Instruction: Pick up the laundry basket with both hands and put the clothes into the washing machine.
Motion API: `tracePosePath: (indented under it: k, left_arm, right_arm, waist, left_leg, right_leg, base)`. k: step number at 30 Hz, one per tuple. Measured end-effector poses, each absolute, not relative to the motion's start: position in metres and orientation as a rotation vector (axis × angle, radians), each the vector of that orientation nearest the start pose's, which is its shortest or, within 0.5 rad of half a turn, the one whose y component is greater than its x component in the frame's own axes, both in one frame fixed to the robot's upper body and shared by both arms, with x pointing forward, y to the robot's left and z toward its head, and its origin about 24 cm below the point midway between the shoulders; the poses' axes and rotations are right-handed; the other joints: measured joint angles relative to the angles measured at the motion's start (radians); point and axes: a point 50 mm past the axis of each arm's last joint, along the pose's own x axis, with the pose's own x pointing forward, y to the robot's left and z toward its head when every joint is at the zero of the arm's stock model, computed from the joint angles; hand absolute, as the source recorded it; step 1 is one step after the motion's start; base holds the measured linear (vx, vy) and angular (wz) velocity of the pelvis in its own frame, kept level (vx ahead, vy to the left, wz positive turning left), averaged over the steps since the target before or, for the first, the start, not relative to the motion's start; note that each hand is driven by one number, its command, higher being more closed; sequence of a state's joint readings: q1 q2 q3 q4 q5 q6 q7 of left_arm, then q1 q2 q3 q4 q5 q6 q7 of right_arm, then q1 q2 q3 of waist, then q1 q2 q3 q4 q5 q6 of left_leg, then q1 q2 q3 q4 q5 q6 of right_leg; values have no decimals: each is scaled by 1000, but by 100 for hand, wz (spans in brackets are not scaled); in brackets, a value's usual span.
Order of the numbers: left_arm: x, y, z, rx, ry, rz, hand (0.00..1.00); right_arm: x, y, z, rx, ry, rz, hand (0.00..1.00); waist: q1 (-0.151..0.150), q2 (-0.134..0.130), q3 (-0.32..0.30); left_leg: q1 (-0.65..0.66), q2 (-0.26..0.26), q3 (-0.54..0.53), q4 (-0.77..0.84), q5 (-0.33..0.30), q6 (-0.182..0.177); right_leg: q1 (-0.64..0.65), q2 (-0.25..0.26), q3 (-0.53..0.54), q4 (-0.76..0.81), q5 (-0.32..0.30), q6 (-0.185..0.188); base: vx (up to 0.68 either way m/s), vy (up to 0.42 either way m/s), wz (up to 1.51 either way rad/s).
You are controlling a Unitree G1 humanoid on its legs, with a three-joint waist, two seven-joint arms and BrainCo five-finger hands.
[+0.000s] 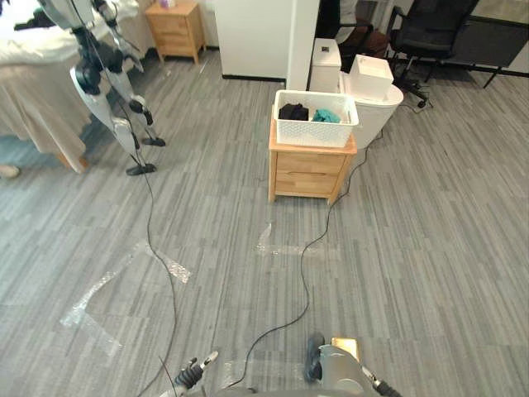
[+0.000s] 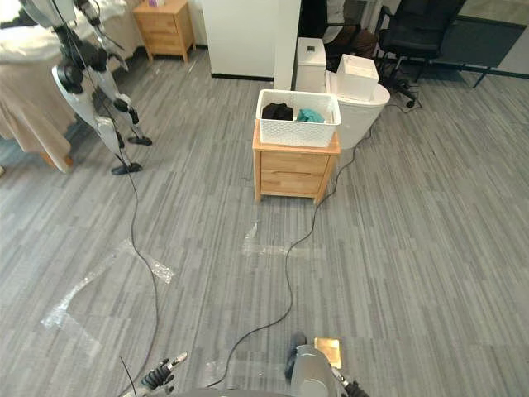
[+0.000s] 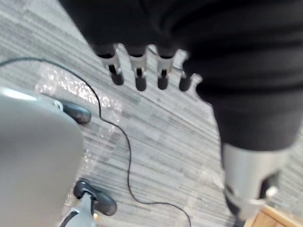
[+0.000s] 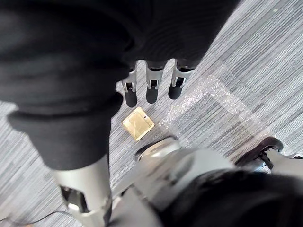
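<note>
Currently, left hand (image 3: pixel 138 75) and right hand (image 4: pixel 152 85) both hang low over the floor, fingers straight, holding nothing. White basket (image 1: pixel 316 132) sits on a wooden cabinet (image 1: pixel 306 174), well ahead of both hands and untouched. Black and teal clothes (image 1: pixel 307 114) lie inside it.

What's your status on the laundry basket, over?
Left hand open, right hand open, both empty. Laundry basket on wooden nightstand ahead, black and teal clothes inside. Another humanoid robot stands off left.
</note>
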State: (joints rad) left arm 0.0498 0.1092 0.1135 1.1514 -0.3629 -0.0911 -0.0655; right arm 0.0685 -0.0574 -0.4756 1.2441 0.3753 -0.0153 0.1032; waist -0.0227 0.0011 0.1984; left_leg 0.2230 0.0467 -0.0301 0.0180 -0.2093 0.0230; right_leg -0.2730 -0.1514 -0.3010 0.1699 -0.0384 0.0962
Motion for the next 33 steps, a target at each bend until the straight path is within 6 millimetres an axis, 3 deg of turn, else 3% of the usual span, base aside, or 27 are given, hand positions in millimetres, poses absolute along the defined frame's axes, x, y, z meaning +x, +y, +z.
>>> tracePosePath:
  k: [2,3,4,5,6,7,8,9,10,11,12,15,16,17,18,19,20,22,23,24,25,26,27,28,30,32,33]
  left_arm:
    - [94,203,-163,-317,1044,342,0]
    - [94,196,-164,-336,1054,327,0]
    - [90,194,-165,-342,1065,326,0]
    - [93,192,-165,-365,1056,325,0]
    - [95,190,-164,-393,1042,341,0]
    - [94,189,-165,-412,1040,358,0]
    - [91,189,-165,-438,1036,383,0]
    - [89,190,-165,-444,1029,393,0]
    - [91,192,-163,-437,1014,388,0]
    - [92,194,-162,-433,1006,392,0]
    - [95,200,-160,-430,986,401,0]
    - [107,211,-154,-393,936,387,0]
    - [106,213,-154,-392,933,398,0]
    - [101,214,-155,-388,945,404,0]
    - [100,212,-156,-394,951,403,0]
    - [92,202,-159,-413,977,396,0]
    - [89,201,-160,-414,988,401,0]
    - [78,205,-163,-408,1017,425,0]
    - [74,213,-163,-388,1027,438,0]
    - [72,215,-163,-384,1036,440,0]
    - [72,217,-163,-377,1038,441,0]
    - [74,218,-162,-372,1033,439,0]
    - [77,216,-162,-373,1030,432,0]
    - [78,215,-162,-373,1026,426,0]
    - [86,212,-160,-357,1009,390,0]
    - [100,208,-158,-363,979,366,0]
    - [106,207,-156,-364,966,359,0]
  right_arm:
    - [47,-204,-175,627,1139,-630,0]
    - [45,-212,-173,630,1128,-653,0]
    - [44,-214,-173,632,1126,-661,0]
    - [45,-213,-173,648,1118,-673,0]
    - [45,-217,-172,662,1100,-697,0]
    - [46,-217,-172,671,1093,-705,0]
    - [44,-216,-172,674,1093,-705,0]
    - [44,-218,-172,651,1101,-689,0]
    - [51,-226,-170,592,1104,-648,0]
    - [57,-226,-169,567,1102,-617,0]
    - [80,-223,-166,535,1068,-553,0]
    - [122,-214,-157,509,1000,-462,0]
    - [136,-208,-154,495,978,-429,0]
    - [145,-205,-150,469,953,-391,0]
    - [149,-206,-148,449,940,-373,0]
    - [157,-214,-142,391,903,-346,0]
    - [160,-212,-141,387,895,-335,0]
    - [163,-199,-142,402,891,-297,0]
    - [161,-195,-143,397,896,-286,0]
    - [156,-192,-145,399,909,-284,0]
    - [153,-192,-147,404,917,-289,0]
    - [142,-193,-151,411,947,-307,0]
    - [128,-195,-156,422,989,-333,0]
    - [121,-196,-158,432,1004,-349,0]
    - [88,-201,-167,466,1072,-413,0]
    - [73,-221,-166,481,1056,-519,0]
    - [71,-225,-166,489,1058,-544,0]
  waist:
    - [-8,-18,3]
    - [-31,20,-13]
    - [-34,38,-21]
    - [-26,49,-24]
    - [-12,50,-22]
    - [-15,50,-17]
    - [-17,48,-13]
    - [-4,56,-7]
    - [22,78,-5]
    - [42,76,-5]
    - [58,58,2]
    - [94,33,24]
    - [101,18,35]
    - [110,3,36]
    - [115,17,27]
    - [121,76,-2]
    - [126,79,-3]
    - [123,16,-25]
    - [120,-11,-43]
    - [120,-39,-52]
    - [118,-52,-52]
    - [115,-58,-52]
    - [107,-53,-49]
    - [104,-50,-47]
    - [88,-37,-43]
    - [81,-25,-40]
    - [78,-25,-41]
  left_leg:
    - [35,9,-18,23,-70,-17]
    - [46,88,-34,55,-123,-43]
    - [48,103,-37,66,-124,-58]
    - [23,132,-49,156,-113,-85]
    - [-44,145,-49,345,-63,-107]
    - [-77,146,-51,455,-11,-90]
    - [-152,155,-51,693,149,-65]
    - [-214,183,-50,891,230,-89]
    - [-303,205,-45,1123,201,-70]
    - [-346,203,-33,1195,180,-67]
    - [-436,195,1,1260,142,-52]
    - [-597,168,52,1114,52,-70]
    - [-622,136,77,934,38,-75]
    - [-610,107,121,633,60,-94]
    - [-600,106,146,464,90,-118]
    - [-610,117,180,221,190,-127]
    - [-616,111,175,260,248,-87]
    - [-598,53,199,288,260,-31]
    - [-580,24,219,284,253,1]
    - [-546,-10,232,284,224,31]
    - [-523,-27,232,284,208,40]
    - [-470,-48,226,285,176,62]
    - [-401,-57,212,275,142,66]
    - [-359,-60,206,263,131,69]
    - [-205,-72,178,159,126,65]
    - [-107,-64,163,85,130,58]
    - [-97,-58,157,76,129,56]
  right_leg:
    - [-14,2,14,-86,71,-8]
    - [-17,59,22,-9,139,-54]
    - [-20,71,23,8,134,-60]
    - [-30,98,17,83,99,-139]
    - [-11,107,-3,137,73,-159]
    - [17,113,-13,150,50,-162]
    - [118,131,-28,121,2,-176]
    - [205,166,-23,61,-17,-183]
    - [289,213,13,9,-24,-195]
    - [316,224,35,-10,-27,-199]
    - [367,232,80,-50,-33,-208]
    - [469,220,155,-125,-53,-204]
    - [515,198,180,-133,-94,-185]
    - [546,173,188,-139,-146,-167]
    - [559,171,196,-146,-165,-156]
    - [595,199,225,-172,-211,-143]
    - [610,193,238,-165,-234,-141]
    - [596,128,257,-63,-270,-154]
    - [535,87,277,91,-270,-145]
    - [477,58,293,265,-252,-63]
    - [453,44,302,356,-223,-9]
    - [394,29,329,535,-116,157]
    - [343,20,329,702,-70,177]
    - [317,5,309,778,-73,173]
    - [249,-101,125,908,-133,60]
    - [205,-179,-19,777,-187,8]
    - [194,-186,-41,708,-193,10]
  base:
    - [614,-271,28]
    - [604,-260,42]
    - [709,-243,48]
    - [574,-238,18]
    - [719,-316,19]
    - [687,-389,26]
    - [718,-322,27]
    - [806,-341,-21]
    - [636,-232,-64]
    - [580,-205,-101]
    - [558,-157,-90]
    - [530,-57,-82]
    - [492,83,-62]
    - [489,111,-53]
    - [623,237,-47]
    - [538,264,-40]
    - [686,327,-35]
    - [485,206,0]
    - [502,196,19]
    - [753,290,22]
    - [625,213,25]
    - [720,209,32]
    - [565,133,30]
    - [512,93,33]
    - [490,55,32]
    - [405,-35,20]
    - [327,-133,45]
